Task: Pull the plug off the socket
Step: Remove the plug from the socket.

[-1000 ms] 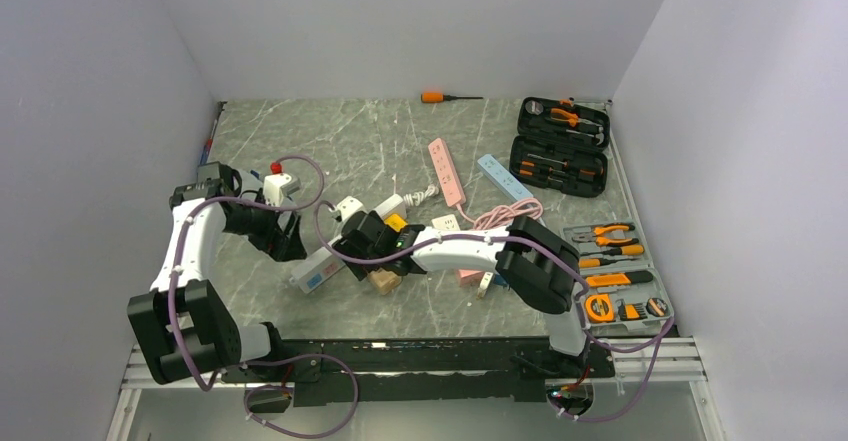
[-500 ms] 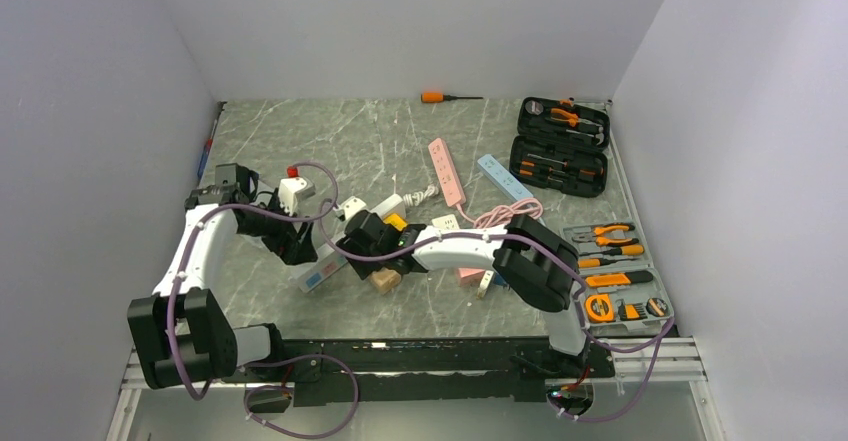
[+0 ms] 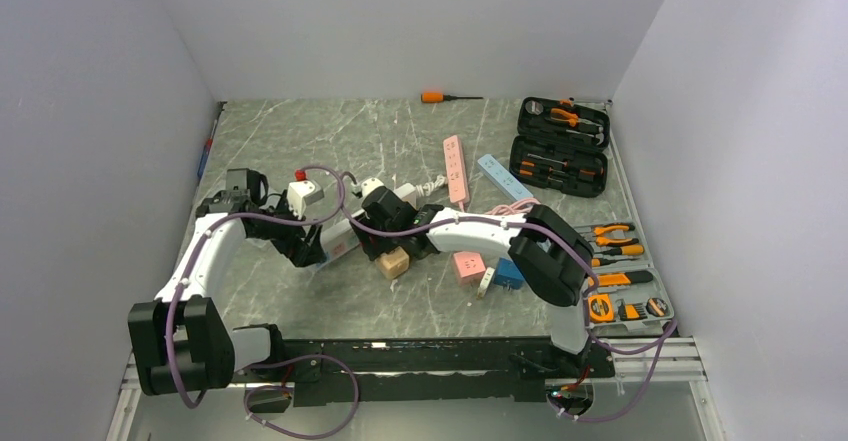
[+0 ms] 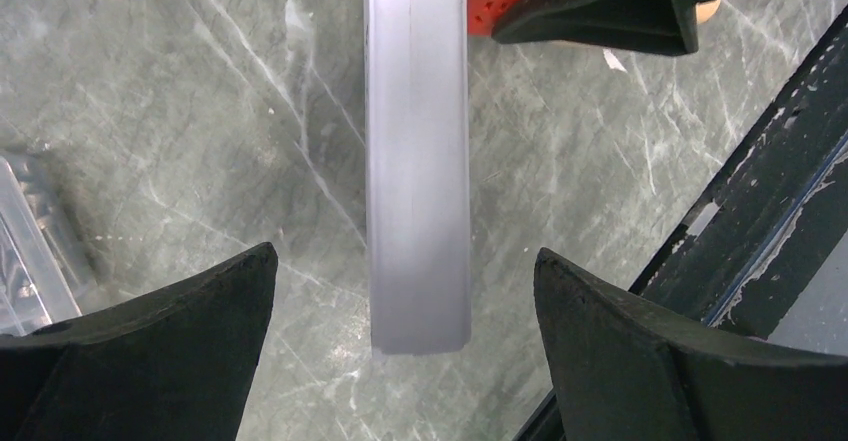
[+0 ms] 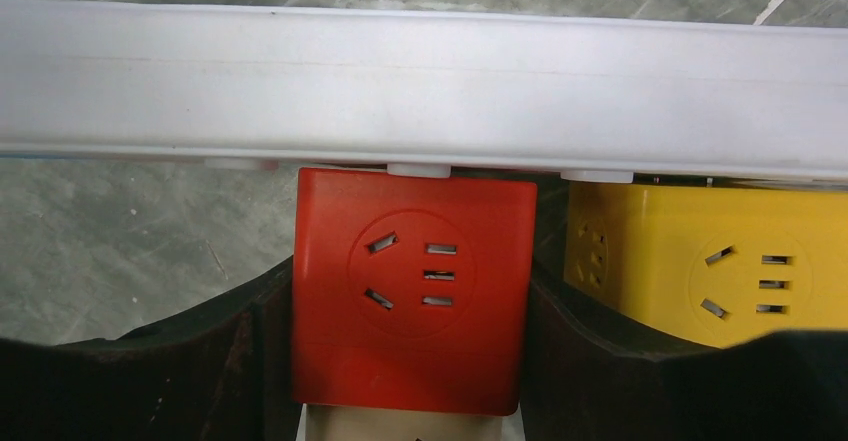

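My right gripper point(image 5: 410, 286) clamps the red plastic cube plug point(image 5: 413, 361); the long white socket strip point(image 5: 420, 81) lies crosswise just beyond it. My left gripper point(image 4: 405, 261) gapes wide astride the strip's end.

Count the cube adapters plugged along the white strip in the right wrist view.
2: a red cube in the right tool, and a yellow cube beside it on the right, partly cut off. More may be hidden.

Cut off at left and right edges: white strip point(image 5: 420, 81). Cut off at right edge, bottom hidden: yellow cube point(image 5: 690, 271).
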